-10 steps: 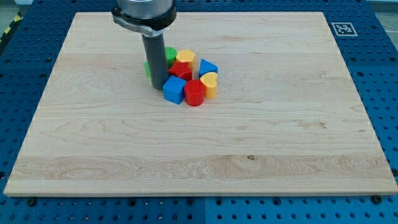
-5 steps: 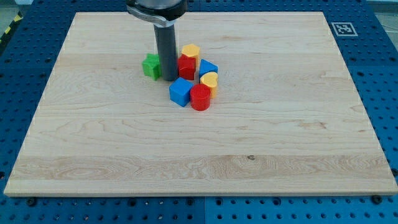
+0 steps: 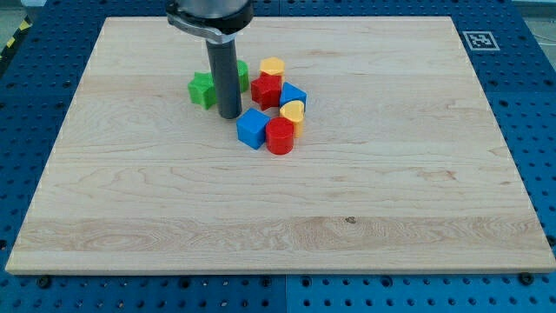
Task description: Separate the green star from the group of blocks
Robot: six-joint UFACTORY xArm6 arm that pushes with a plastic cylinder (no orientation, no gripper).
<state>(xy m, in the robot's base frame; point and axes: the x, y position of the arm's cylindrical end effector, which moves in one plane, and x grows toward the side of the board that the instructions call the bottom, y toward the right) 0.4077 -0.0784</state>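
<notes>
You've got my tip [image 3: 230, 116] bare, gripping nothing, just right of the green star [image 3: 202, 89], so keep nudging it toward the board's left edge.

My tip [image 3: 230, 116] stands between star [image 3: 202, 89] and cluster [image 3: 274, 109]

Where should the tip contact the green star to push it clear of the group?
Contact the green star's right-hand face and push toward the view's left. My tip already sits between it and the red block. The board looks open on the star's left, so that side is probably safest. A second green block peeks out behind the rod.
</notes>
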